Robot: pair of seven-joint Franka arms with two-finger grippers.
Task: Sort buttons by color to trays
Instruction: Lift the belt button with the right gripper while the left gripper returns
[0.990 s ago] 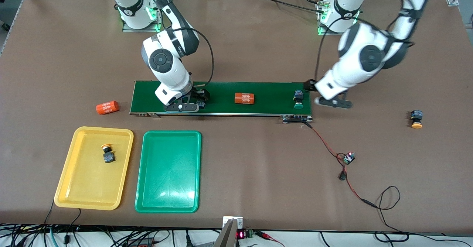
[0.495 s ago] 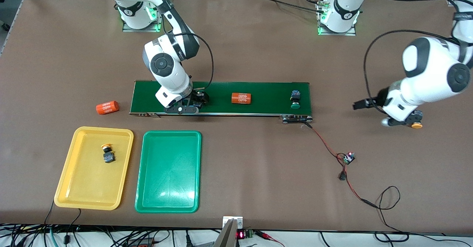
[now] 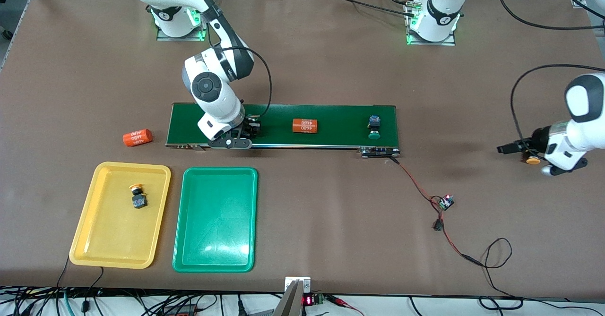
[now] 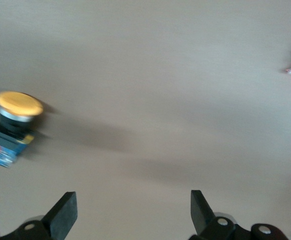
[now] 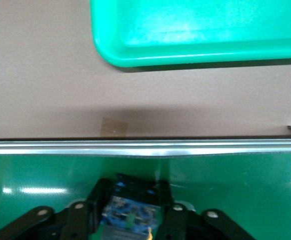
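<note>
On the conveyor belt [image 3: 283, 126], at the right arm's end, the right gripper [image 3: 246, 134] has pinched its fingers onto a button [image 5: 130, 212], whose blue-labelled body sits between the pads in the right wrist view; a second ago those fingers stood spread around it. A green button [image 3: 374, 127] rides the belt toward the left arm's end and, with the orange cylinder [image 3: 304, 125] mid-belt, has drifted a little toward the right arm's end since the earlier frames. One yellow button [image 3: 137, 197] lies in the yellow tray [image 3: 85, 240]; the green tray [image 3: 189, 259] is just beside it. The left gripper [image 4: 130, 210], fingers spread wide and holding nothing, has swung from the belt's end to hover near the other yellow button [image 4: 16, 125] on the bare table [image 3: 331, 212]. A second orange cylinder [image 3: 137, 137] rests off the belt, near the yellow tray. The brown tabletop carries a red-and-black wire [image 3: 453, 245] with a small circuit board [image 3: 445, 202].
</note>
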